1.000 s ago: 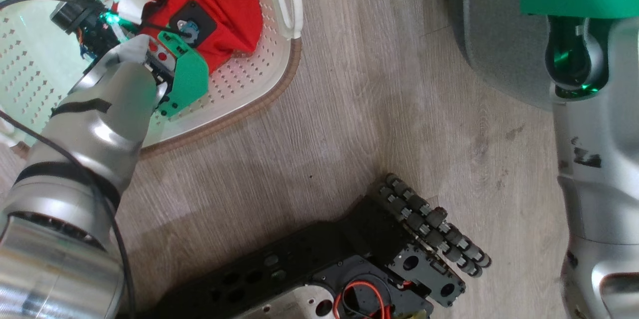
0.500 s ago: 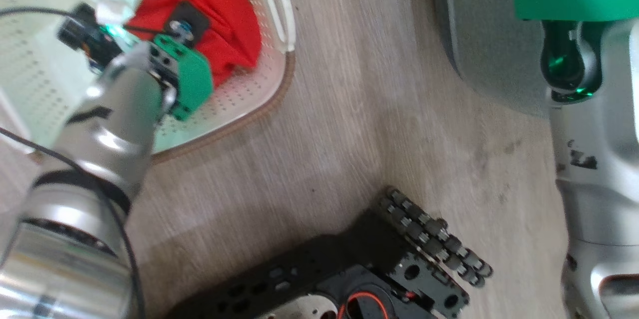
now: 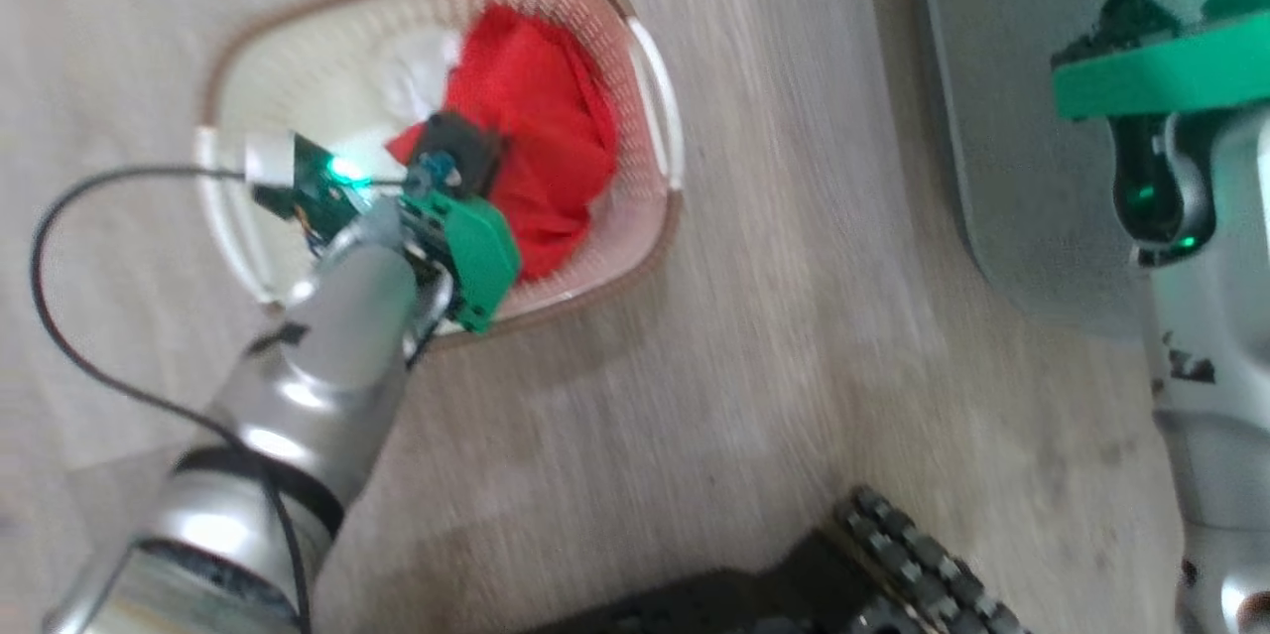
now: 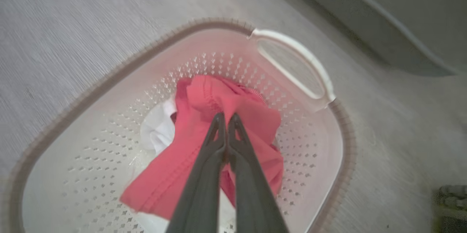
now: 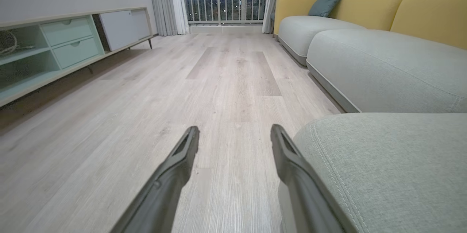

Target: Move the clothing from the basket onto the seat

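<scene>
The left hand point(image 4: 225, 118) is pressed together on a raised fold of the clothing point(image 4: 255, 127). The red fabric is pinched between the two dark fingertips, so that the garment can be drawn up in one piece rather than scooped.

The clothing is gathered inside the basket point(image 4: 109, 76), toward its 3 o'clock side in the head view. It is bunched upward at the pinch, from which some lifting is judged to be under way. One flap is draped toward 7 o'clock in the left wrist view, beside a white patch point(image 4: 158, 131) that cannot be told as trim or label.

The basket is stood on the floor point(image 3: 774, 317). The seat point(image 3: 1002, 118) is placed at about 3 o'clock from it, apart from it across a strip of bare boards, so only a short carry is called for.

The right hand point(image 5: 234, 128) is held spread and empty, low over the floor, with the seat's rounded edge at its 4 o'clock in the right wrist view. It is judged to be parked clear of the working arm, near the place of delivery. No clothing is seen on the visible parts of the seat.
</scene>
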Available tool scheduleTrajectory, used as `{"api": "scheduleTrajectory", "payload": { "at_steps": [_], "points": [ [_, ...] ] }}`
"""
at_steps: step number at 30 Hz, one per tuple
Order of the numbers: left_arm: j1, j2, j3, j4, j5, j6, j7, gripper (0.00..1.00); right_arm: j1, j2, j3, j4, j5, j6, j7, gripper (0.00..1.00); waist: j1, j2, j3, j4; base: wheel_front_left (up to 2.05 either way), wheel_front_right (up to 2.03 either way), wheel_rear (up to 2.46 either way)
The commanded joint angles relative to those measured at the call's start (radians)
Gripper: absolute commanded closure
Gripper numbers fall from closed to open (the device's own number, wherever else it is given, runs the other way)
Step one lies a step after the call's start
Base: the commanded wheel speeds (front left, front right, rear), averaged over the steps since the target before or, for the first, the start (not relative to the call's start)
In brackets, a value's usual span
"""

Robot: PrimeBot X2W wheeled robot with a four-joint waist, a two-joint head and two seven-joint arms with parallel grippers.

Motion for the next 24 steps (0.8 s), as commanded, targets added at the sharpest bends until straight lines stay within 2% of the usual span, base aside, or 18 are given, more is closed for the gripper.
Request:
{"api": "scheduleTrajectory", "payload": {
  "at_steps": [1, 12, 24],
  "points": [
    [0.044, 0.002, 0.022, -0.058, -0.027, 0.001, -0.014, 1.0, 0.039, -0.017, 0.009, -0.019, -0.006, 0.0, -0.006, 0.0, 0.0001, -0.0001, -0.116, 0.081, 0.0, 0.0, 0.0],
    [0.239, 0.002, 0.043, -0.283, -0.152, 0.044, -0.014, 1.0, 0.187, -0.055, 0.016, 0.06, -0.018, 0.0, -0.006, 0.0, 0.0001, -0.0001, -0.403, 0.208, 0.0, 0.0, 0.0],
    [0.345, 0.002, 0.127, -0.41, -0.136, 0.048, -0.014, 1.0, 0.317, -0.035, 0.014, 0.108, -0.027, 0.0, -0.006, 0.0, 0.0001, -0.0001, -0.572, 0.268, 0.0, 0.0, 0.0]
  ]
}}
